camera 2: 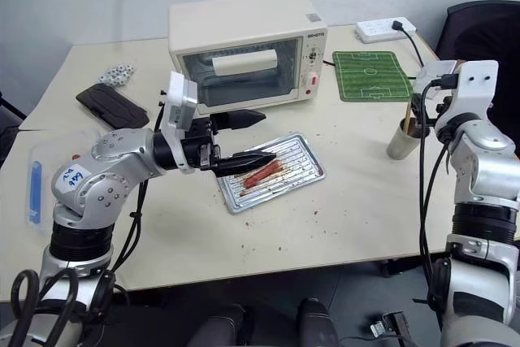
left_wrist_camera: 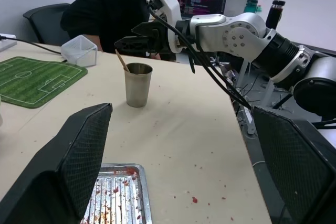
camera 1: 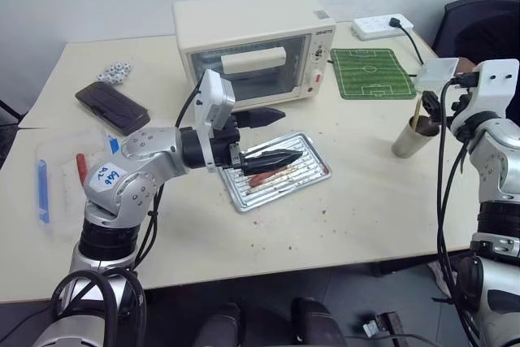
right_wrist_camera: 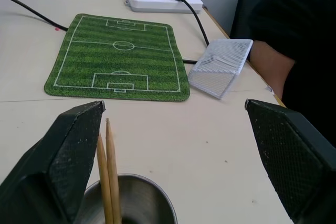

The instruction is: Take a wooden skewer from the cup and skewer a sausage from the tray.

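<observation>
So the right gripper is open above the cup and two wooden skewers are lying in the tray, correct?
Not quite. The two wooden skewers stand in the cup, not in the tray; the right wrist view shows it. The right gripper is indeed open above the cup.

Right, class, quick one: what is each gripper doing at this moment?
Left gripper: open, holding nothing, over the tray.
Right gripper: open, holding nothing, above the cup.

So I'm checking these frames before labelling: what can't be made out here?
- Sausages on the tray: partly hidden by the left gripper in the head views.
- Skewers in the cup: lower ends hidden by its wall.
- Person: cut off in both wrist views.
</observation>
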Controlling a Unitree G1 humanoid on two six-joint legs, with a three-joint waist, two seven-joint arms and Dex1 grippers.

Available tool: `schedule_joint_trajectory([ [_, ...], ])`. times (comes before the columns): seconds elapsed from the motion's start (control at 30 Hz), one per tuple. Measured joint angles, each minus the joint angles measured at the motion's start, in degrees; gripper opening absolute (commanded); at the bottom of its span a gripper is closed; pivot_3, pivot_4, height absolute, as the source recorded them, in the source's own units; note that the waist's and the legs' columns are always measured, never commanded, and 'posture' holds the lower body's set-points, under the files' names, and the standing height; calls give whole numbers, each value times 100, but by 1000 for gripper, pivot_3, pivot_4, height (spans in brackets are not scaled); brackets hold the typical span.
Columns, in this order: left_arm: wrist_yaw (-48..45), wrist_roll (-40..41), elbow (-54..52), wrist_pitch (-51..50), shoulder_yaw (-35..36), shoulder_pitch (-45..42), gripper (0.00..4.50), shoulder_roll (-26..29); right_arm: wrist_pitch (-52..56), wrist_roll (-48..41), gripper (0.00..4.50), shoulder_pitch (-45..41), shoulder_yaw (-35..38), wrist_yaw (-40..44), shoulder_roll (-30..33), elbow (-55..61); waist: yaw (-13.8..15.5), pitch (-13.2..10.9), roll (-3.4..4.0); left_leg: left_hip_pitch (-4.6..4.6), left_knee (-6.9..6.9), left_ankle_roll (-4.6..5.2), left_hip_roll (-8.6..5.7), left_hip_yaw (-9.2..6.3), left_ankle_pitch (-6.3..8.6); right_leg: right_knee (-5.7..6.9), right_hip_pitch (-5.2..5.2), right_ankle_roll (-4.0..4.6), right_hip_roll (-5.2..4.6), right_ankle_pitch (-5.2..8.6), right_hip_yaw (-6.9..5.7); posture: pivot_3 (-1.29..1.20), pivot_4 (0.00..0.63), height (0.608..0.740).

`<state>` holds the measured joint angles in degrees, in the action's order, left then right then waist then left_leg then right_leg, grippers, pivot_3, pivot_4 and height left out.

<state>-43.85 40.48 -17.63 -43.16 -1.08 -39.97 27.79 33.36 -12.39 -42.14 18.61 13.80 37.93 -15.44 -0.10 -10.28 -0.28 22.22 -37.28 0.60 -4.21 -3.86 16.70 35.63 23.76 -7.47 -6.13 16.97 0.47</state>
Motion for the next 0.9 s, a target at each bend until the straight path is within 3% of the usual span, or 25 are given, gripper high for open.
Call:
schedule_joint_trajectory([
  [0.47, -46, -30, 31, 23, 0, -31, 4492, -29, -61, 25, 4500, 76, -4, -66, -3, -309, -6, 0, 0, 0, 1, 0, 0, 0, 0, 1, 0, 0, 0, 0, 0, 0, 150, 740],
  [0.9, -49, -37, 30, 24, 0, -30, 4492, -28, 74, -31, 4500, 119, -3, -73, -19, 152, -1, 0, 0, 0, 0, 0, 0, 0, 0, 0, 0, 0, 0, 0, 0, 0, 150, 740],
])
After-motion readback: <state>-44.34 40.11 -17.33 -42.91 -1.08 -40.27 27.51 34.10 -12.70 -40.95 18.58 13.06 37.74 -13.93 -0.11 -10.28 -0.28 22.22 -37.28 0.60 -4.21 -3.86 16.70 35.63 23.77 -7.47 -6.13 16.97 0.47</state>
